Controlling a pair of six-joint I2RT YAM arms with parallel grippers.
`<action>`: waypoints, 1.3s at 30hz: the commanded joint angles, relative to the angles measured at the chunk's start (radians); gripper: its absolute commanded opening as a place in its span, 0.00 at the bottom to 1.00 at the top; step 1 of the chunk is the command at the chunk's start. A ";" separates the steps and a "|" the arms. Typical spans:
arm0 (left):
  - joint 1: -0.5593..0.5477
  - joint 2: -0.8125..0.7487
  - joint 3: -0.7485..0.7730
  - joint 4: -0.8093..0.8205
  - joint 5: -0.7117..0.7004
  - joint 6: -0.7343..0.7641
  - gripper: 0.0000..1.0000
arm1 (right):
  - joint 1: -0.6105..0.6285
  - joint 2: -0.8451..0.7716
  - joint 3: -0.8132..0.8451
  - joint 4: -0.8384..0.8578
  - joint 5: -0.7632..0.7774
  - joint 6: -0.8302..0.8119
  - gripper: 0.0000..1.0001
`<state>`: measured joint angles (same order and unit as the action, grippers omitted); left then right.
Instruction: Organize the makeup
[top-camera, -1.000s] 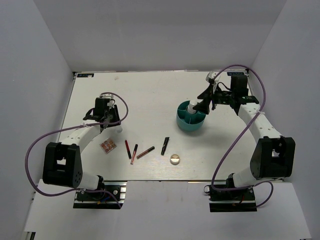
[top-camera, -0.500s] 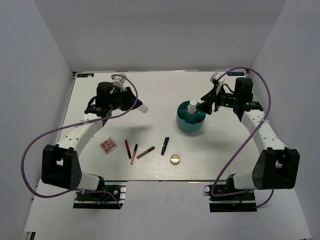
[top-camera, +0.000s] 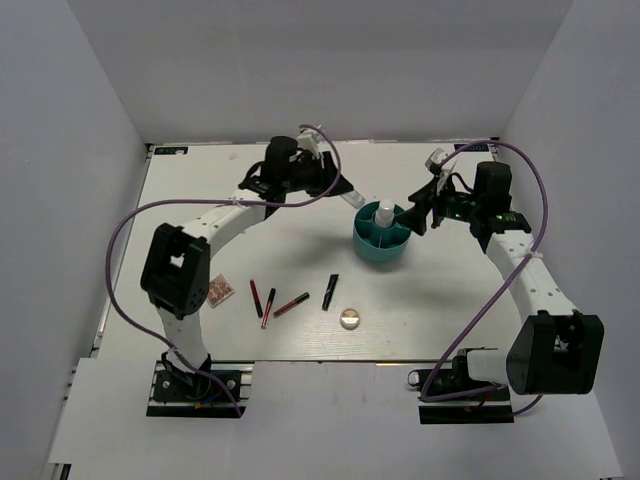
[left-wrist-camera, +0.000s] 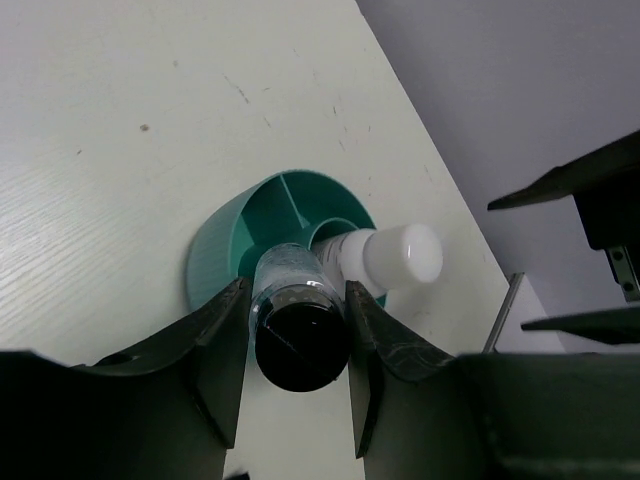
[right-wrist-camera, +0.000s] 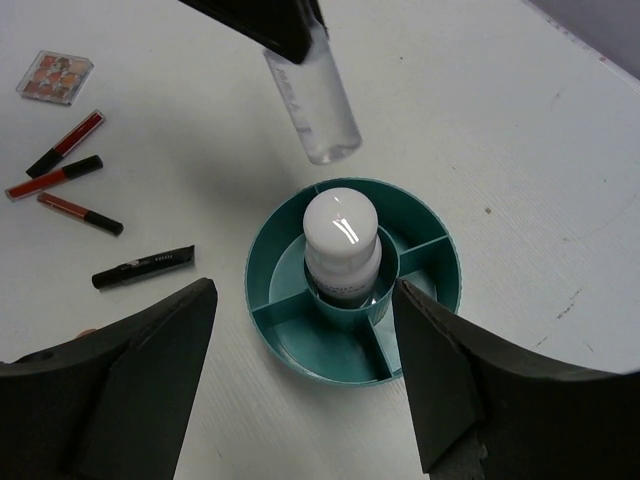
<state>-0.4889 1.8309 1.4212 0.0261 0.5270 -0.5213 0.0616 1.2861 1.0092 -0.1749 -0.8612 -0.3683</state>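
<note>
Currently the left pincer (left-wrist-camera: 296, 310) is clamped on a clear tube (right-wrist-camera: 316, 112) with a black cap. The tube hangs tilted above the far-left rim of the teal divided cup (top-camera: 381, 250), not touching it. Right pincer (right-wrist-camera: 303, 300) gapes wide with nothing between its fingers, hovering just right of the cup. White-capped bottle (right-wrist-camera: 340, 240) stands upright in the cup's centre compartment; the outer compartments in view hold nothing. Left on the tabletop (top-camera: 200, 200), near and left of the cup: pink palette (top-camera: 217, 290) farthest left, then three red-and-black sticks (top-camera: 268, 307) close together. A black stick (top-camera: 330, 291) lies right of them, and the round metallic compact (top-camera: 349, 318) is just near of it.
</note>
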 joint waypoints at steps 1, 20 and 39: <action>-0.043 0.050 0.133 -0.014 -0.041 0.020 0.19 | -0.009 -0.039 -0.023 0.034 0.004 0.017 0.77; -0.140 0.209 0.314 -0.210 -0.165 0.170 0.19 | -0.034 -0.044 -0.055 0.064 -0.002 0.031 0.78; -0.158 0.186 0.298 -0.245 -0.232 0.188 0.67 | -0.034 -0.047 -0.046 0.014 -0.039 -0.037 0.89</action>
<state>-0.6373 2.0571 1.6897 -0.2115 0.3202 -0.3439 0.0319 1.2629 0.9569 -0.1585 -0.8696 -0.3771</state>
